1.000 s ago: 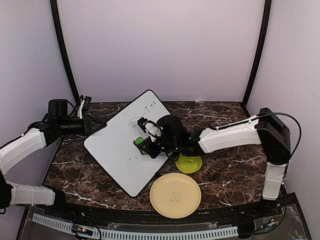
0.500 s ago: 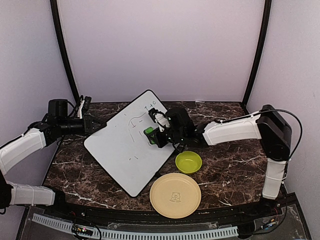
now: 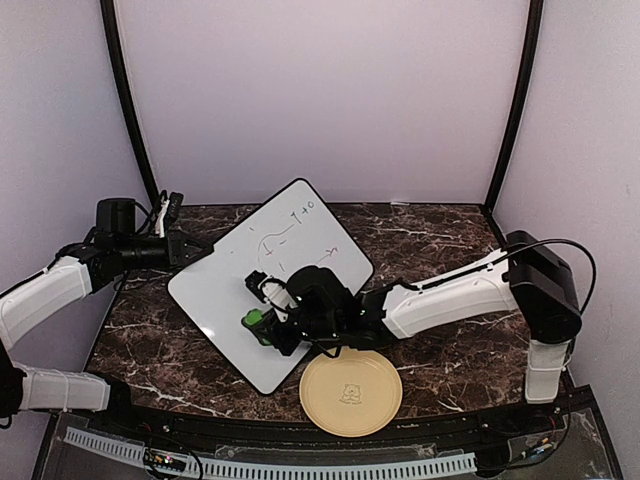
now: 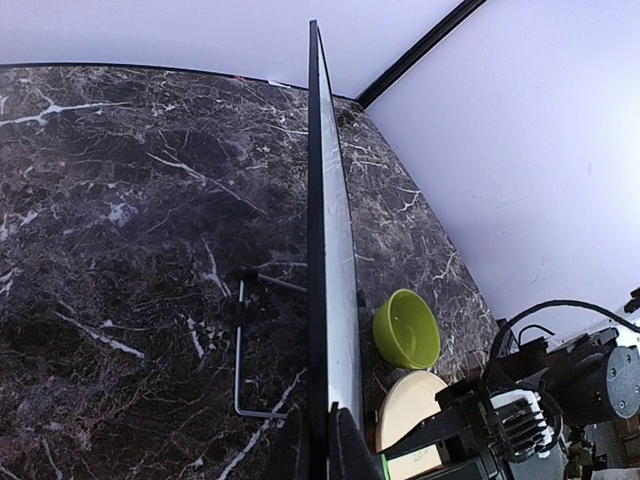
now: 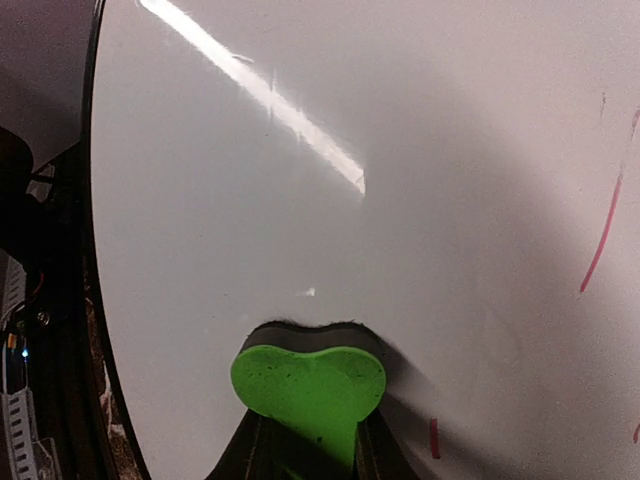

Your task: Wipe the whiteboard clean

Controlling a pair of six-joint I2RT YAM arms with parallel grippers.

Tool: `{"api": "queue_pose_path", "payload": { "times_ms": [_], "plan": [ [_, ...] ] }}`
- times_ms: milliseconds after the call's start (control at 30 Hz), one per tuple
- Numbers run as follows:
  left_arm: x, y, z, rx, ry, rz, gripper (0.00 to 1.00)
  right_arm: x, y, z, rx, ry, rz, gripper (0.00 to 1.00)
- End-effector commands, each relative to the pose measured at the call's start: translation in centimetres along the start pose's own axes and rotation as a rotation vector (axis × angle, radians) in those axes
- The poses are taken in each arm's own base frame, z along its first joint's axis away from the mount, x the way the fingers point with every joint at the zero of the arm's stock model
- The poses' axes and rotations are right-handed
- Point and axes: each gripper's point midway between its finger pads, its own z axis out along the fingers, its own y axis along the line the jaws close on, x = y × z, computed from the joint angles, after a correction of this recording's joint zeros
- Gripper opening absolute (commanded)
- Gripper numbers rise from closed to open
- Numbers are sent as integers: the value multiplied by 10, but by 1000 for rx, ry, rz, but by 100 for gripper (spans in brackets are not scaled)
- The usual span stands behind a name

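The whiteboard (image 3: 225,285) stands tilted on the marble table, with marker lines near its upper corner (image 3: 290,228). My left gripper (image 3: 190,252) is shut on its left edge; the left wrist view shows the board edge-on (image 4: 322,230) between my fingers (image 4: 345,450). My right gripper (image 3: 262,325) is shut on a green heart-shaped eraser (image 3: 252,320), pressed against the board's lower part. In the right wrist view the eraser (image 5: 308,385) sits on the white surface (image 5: 350,150), with red marks at the right (image 5: 600,240).
A round beige plate (image 3: 350,390) lies at the table's near edge, right of the board's lower corner. A green bowl (image 4: 407,328) sits behind it, hidden by my right arm in the top view. The board's wire stand (image 4: 240,350) rests behind the board.
My right gripper moved the eraser up towards the board's upper right, then swept it down and left to the lower part. The left arm and board have not moved.
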Motion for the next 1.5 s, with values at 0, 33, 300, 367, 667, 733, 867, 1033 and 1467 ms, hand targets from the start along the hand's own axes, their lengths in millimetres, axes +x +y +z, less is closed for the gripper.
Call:
{"api": "queue_pose_path", "payload": {
  "times_ms": [0,33,300,367,667,733,867,1033,1467],
  "plan": [
    [16,-3,5,16,54,26,0,53,-24,7,35,123,54,0],
    [16,-3,5,15,54,27,0,56,-34,3,50,125,70,0],
    [16,-3,5,13,51,27,0,57,-110,-24,215,114,142,0],
    [15,-3,5,13,51,27,0,55,-125,-29,244,105,160,0],
    [13,-4,5,19,45,27,0,36,-111,-22,195,65,143,0],
    [13,-5,5,20,46,26,0,33,-88,-13,156,70,95,0],
    [14,-5,5,18,46,28,0,31,-46,-1,82,78,33,0],
    [15,-4,4,16,47,26,0,35,-58,-3,110,83,34,0],
    [14,-3,5,7,44,28,0,48,-190,-37,293,68,217,0]
  ]
}}
